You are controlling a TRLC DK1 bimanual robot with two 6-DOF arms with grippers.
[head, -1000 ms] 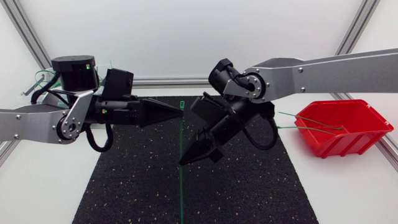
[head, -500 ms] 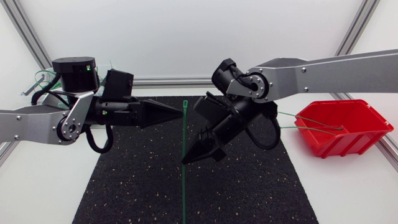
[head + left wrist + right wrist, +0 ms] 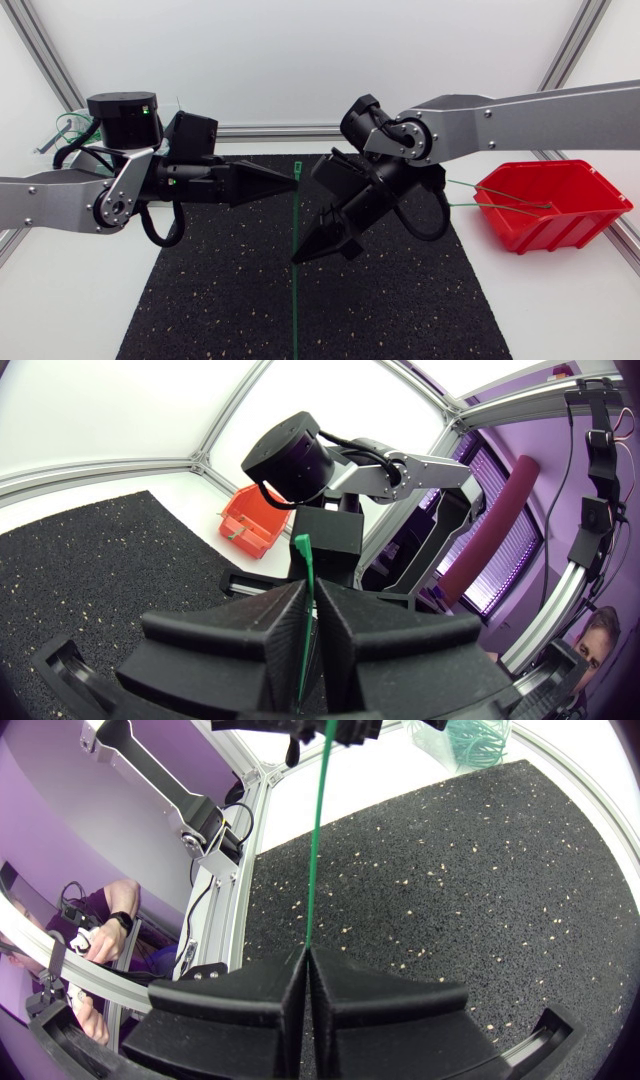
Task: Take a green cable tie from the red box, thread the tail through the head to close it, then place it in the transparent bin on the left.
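A green cable tie (image 3: 296,215) hangs straight over the black mat (image 3: 220,300), held between both grippers. My left gripper (image 3: 294,180) is shut on it just below the head (image 3: 298,165). In the left wrist view the head (image 3: 302,546) sticks out past the closed fingers (image 3: 285,610). My right gripper (image 3: 298,257) is shut on the strap lower down, and the tail runs on toward the mat's front edge. In the right wrist view the strap (image 3: 316,840) rises from the closed right gripper (image 3: 304,956) to the left gripper (image 3: 300,728).
The red box (image 3: 555,205) stands at the right of the table with green ties (image 3: 500,195) poking out. The transparent bin (image 3: 62,130), holding green ties, sits at the far left behind my left arm. White table surrounds the mat.
My left gripper has slid a little to the right and closed on the tie near its head. The right gripper and tie shifted slightly right.
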